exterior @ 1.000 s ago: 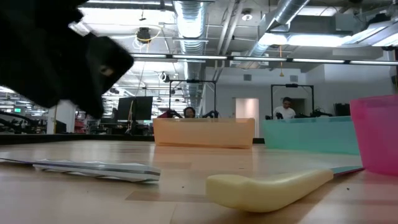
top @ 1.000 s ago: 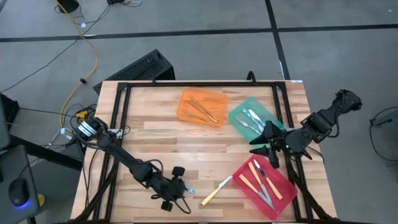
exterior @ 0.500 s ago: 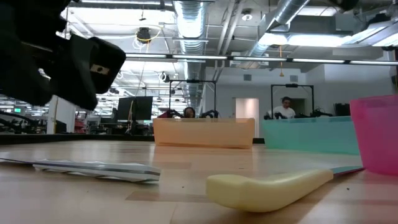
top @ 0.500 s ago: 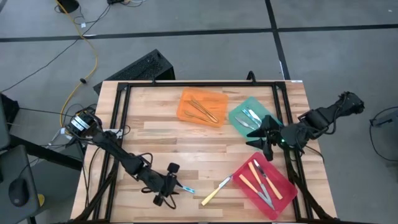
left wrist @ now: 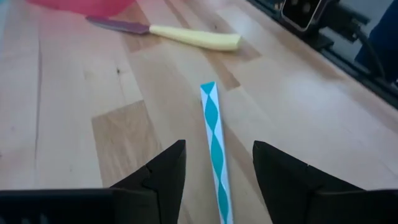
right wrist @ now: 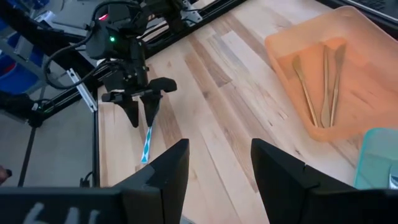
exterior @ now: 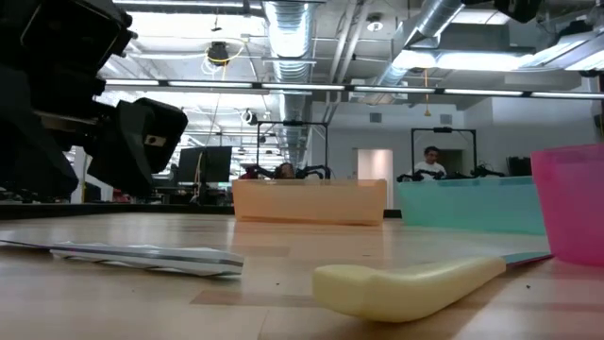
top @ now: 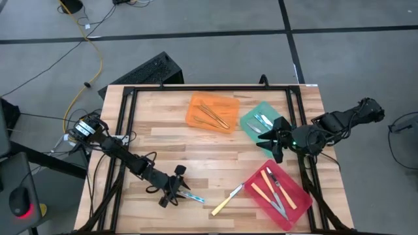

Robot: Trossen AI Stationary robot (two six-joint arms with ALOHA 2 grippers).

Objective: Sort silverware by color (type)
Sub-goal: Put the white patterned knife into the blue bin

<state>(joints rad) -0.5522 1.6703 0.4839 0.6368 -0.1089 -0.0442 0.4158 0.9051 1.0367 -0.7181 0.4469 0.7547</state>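
Observation:
A blue-and-white-handled utensil [left wrist: 214, 140] lies flat on the wood near the table's near edge [top: 191, 196] [exterior: 142, 255]. My left gripper [left wrist: 217, 152] [top: 171, 192] is open, one finger on either side of that handle and apart from it, just left of the utensil. A yellow-handled knife [top: 226, 200] [exterior: 406, 285] lies flat to its right. My right gripper [right wrist: 217, 152] [top: 270, 138] hangs open over the green tray [top: 251, 134], touching nothing. Gold utensils lie in the orange tray [top: 196, 104], blue-handled ones in the green tray, yellow-handled ones in the red tray [top: 297, 201].
The three trays stand along the table's far and right parts; the red tray's wall [exterior: 571, 203] rises close to the knife. A black frame rail [top: 124, 111] borders the table. Bare wood [top: 163, 143] lies between the left gripper and the orange tray. People show far behind in the low view.
My left gripper has drawn back toward the table's left edge, uncovering more of the blue-handled utensil, which has stayed lying on the wood. My right gripper has moved toward the far edge, from beside the red tray to over the green tray.

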